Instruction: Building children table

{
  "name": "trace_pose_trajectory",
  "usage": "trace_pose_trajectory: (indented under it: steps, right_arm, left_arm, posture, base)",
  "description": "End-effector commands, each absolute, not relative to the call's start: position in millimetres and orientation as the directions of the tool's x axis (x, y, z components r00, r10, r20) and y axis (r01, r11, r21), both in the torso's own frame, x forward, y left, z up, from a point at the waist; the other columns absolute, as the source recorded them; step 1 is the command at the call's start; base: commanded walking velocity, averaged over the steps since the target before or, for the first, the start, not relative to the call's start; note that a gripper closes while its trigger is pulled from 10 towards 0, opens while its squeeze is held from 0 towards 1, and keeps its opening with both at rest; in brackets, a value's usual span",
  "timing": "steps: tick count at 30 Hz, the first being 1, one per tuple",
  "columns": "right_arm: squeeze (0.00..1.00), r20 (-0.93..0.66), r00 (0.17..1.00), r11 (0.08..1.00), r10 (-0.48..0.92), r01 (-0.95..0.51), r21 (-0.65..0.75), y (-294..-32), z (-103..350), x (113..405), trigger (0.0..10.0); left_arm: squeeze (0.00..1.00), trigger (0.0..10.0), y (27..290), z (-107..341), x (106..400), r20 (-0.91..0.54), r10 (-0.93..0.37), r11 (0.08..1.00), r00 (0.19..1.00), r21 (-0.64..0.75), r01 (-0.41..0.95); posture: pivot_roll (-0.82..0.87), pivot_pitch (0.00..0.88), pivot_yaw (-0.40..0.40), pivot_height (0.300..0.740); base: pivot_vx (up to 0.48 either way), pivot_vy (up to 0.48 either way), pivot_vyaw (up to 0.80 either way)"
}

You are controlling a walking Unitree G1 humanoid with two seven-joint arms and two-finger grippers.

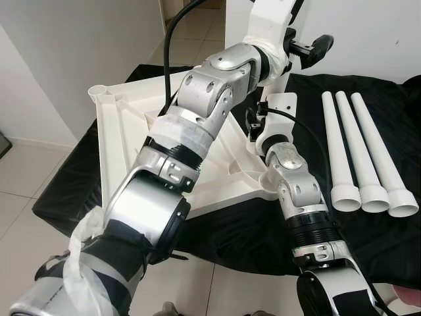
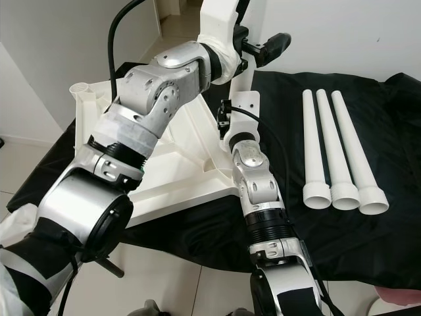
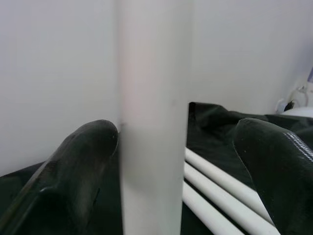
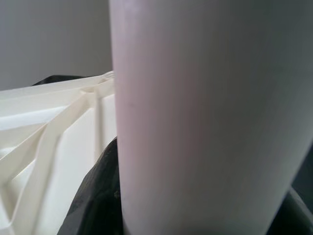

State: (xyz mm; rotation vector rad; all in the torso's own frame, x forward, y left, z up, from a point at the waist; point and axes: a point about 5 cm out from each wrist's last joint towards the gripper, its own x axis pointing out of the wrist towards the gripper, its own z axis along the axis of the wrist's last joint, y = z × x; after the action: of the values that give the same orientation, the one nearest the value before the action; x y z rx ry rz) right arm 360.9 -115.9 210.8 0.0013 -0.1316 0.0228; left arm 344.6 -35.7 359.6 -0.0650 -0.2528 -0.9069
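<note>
Standing upright, a leg point(image 3: 151, 122) sits between the left claw's point(image 3: 171, 161) parted fingers. Right claw point(image 4: 195, 215) grasps its base beside the tabletop point(image 1: 125, 131). Three legs point(image 1: 358, 151) lie nearby.

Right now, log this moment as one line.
stage: fitting upright leg | left gripper: open around leg | right gripper: at leg | tabletop: upside down
</note>
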Motion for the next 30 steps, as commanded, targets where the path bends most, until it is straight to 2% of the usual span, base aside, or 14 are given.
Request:
trace_pose_trajectory:
  steps: [1, 10, 13, 20, 23, 24, 30]
  right_arm:
    - [0.0, 0.149, 0.989, 0.999, 0.002, -0.009, 0.042, -119, 211, 359, 10.0]
    - [0.0, 0.187, 0.979, 0.994, -0.082, 0.066, 0.092, -136, 212, 354, 10.0]
    - [0.0, 0.202, 0.968, 0.983, -0.148, 0.121, 0.137, -151, 207, 346, 10.0]
    - [0.0, 0.24, 0.964, 0.979, -0.111, 0.065, 0.191, -152, 204, 337, 10.0]
    - [0.0, 0.248, 0.961, 0.985, -0.122, 0.086, 0.151, -154, 200, 331, 10.0]
    - [0.0, 0.268, 0.958, 0.992, -0.102, 0.077, 0.103, -154, 198, 328, 10.0]
    - [0.0, 0.284, 0.958, 0.995, -0.032, 0.004, 0.099, -150, 194, 319, 10.0]
  left_arm:
    - [0.0, 10.0, -32, 359, 341, 0.267, -0.799, 0.569, 0.539, 0.048, 0.821]
    - [0.0, 10.0, -17, 346, 343, 0.27, -0.774, 0.591, 0.573, -0.015, 0.806]
    - [0.0, 10.0, -4, 330, 346, 0.254, -0.738, 0.636, 0.625, -0.048, 0.771]
    - [0.0, 10.0, 10, 312, 350, 0.234, -0.679, 0.704, 0.696, -0.06, 0.707]
    - [0.0, 10.0, 20, 299, 351, 0.21, -0.671, 0.715, 0.711, -0.075, 0.696]
    - [0.0, 10.0, 24, 292, 348, 0.202, -0.679, 0.704, 0.706, -0.093, 0.704]
    - [0.0, 10.0, 29, 278, 338, 0.209, -0.713, 0.664, 0.669, -0.106, 0.741]
  posture:
    - [-0.08, 0.0, 0.043, 0.74]
    - [-0.08, 0.0, 0.037, 0.74]
    - [-0.08, 0.0, 0.03, 0.74]
    - [-0.06, 0.0, 0.039, 0.74]
    - [-0.07, 0.0, 0.047, 0.74]
    - [-0.07, 0.0, 0.05, 0.74]
    - [-0.06, 0.0, 0.049, 0.74]
  base:
    - [0.0, 0.0, 0.0]
    - [0.0, 0.0, 0.0]
    - [0.0, 0.0, 0.0]
    - [0.0, 0.0, 0.0]
    - [0.0, 0.0, 0.0]
    - [0.0, 0.0, 0.0]
    - [0.0, 0.0, 0.0]
